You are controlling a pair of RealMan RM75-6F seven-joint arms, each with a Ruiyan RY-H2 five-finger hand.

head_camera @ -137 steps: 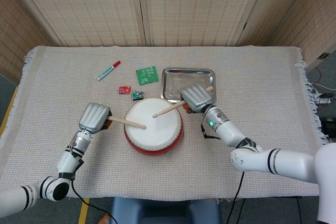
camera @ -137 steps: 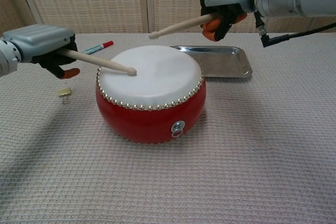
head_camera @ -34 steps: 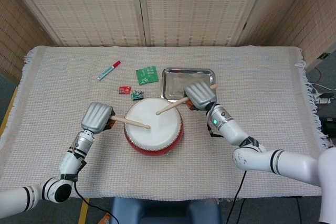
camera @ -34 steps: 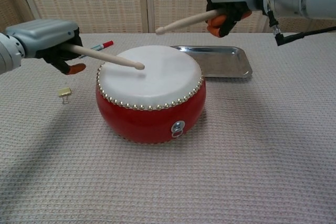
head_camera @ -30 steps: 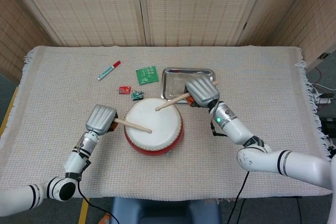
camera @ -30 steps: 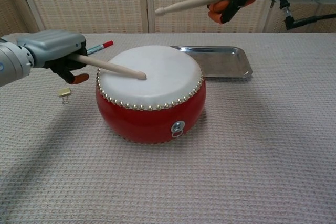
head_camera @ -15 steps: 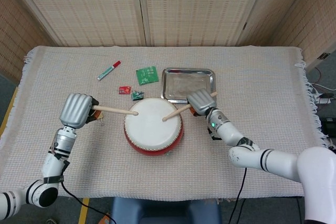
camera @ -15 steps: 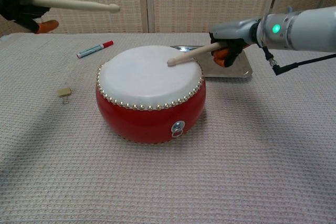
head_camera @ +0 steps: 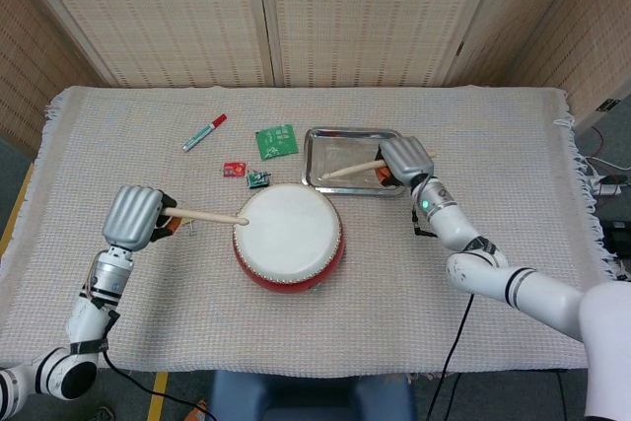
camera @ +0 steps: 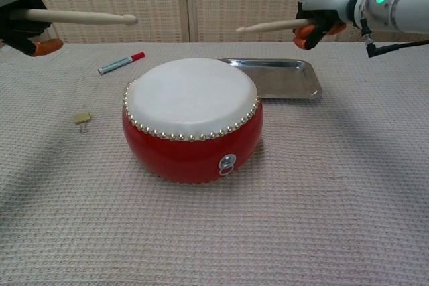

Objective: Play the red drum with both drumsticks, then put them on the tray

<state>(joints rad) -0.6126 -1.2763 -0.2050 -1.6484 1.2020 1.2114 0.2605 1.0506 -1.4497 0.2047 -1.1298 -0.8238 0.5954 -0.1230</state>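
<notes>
The red drum (head_camera: 288, 244) (camera: 192, 120) with a white skin stands in the middle of the cloth. My left hand (head_camera: 133, 215) (camera: 21, 13) grips a wooden drumstick (head_camera: 209, 215) (camera: 77, 17), held level to the drum's left with its tip at the drum's edge, well above the skin. My right hand (head_camera: 404, 161) (camera: 322, 9) holds the other drumstick (head_camera: 352, 169) (camera: 267, 27) raised over the metal tray (head_camera: 325, 178) (camera: 281, 78), its tip pointing left, off the drum.
A red-capped marker (head_camera: 204, 131) (camera: 120, 62), a green circuit board (head_camera: 277, 140), a small red piece (head_camera: 234, 170) and a small green piece (head_camera: 257, 179) lie behind the drum. A brass clip (camera: 82, 118) lies at the drum's left.
My right hand moved back over the tray. The left hand rose, its stick now raised.
</notes>
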